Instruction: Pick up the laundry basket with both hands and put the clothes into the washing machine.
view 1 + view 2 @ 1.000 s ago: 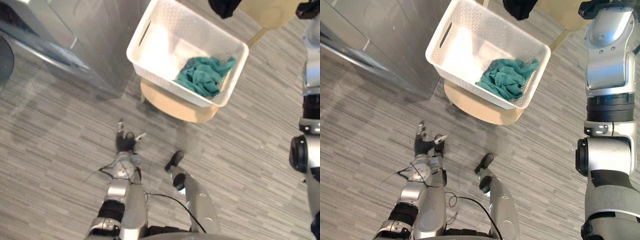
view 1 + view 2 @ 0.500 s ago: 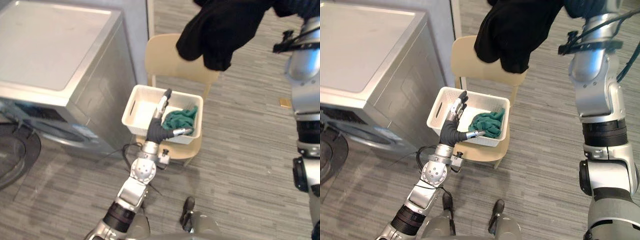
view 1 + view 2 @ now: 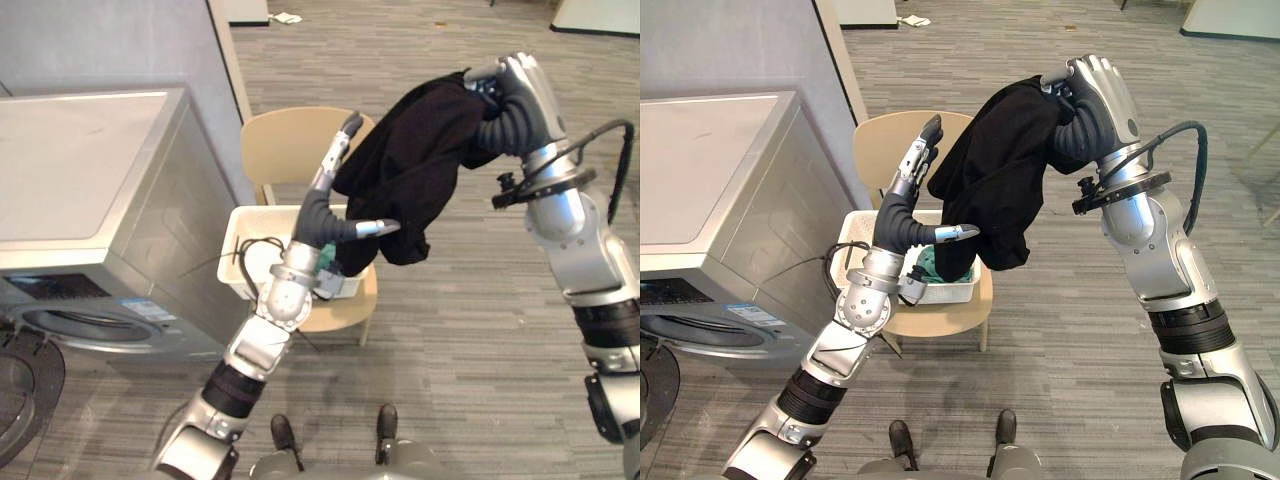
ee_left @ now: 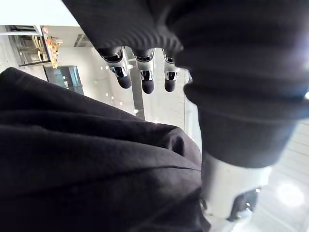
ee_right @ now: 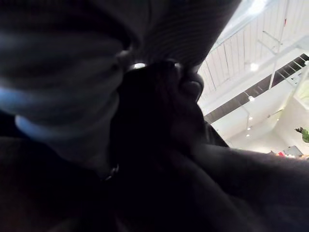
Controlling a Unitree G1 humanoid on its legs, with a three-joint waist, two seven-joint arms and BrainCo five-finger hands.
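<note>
The right robot hand [image 3: 1098, 92] is reaching up high, its fingers curling over a black garment [image 3: 992, 185] and gripping it by the top. The garment is hanging down in loose folds in front of the chair [image 3: 888, 140], and its lower edge is dangling over the right end of the basket [image 3: 260, 210].

The left robot hand [image 3: 904, 208] is rising beside the garment with its fingers [image 4: 147, 79] stretching straight upward and its thumb pointing out toward the cloth, holding nothing. From the head views I cannot tell whether it is touching the fabric. Its wrist view is showing the dark cloth lying close past the fingers.

The basket is sitting on the chair seat, apart from both hands. A teal cloth [image 3: 928, 262] is lying inside it, near its right end.

The washer [image 3: 710, 180] is standing just left of the chair, and its round door [image 3: 22, 385] is hanging open at its lower front.
</note>
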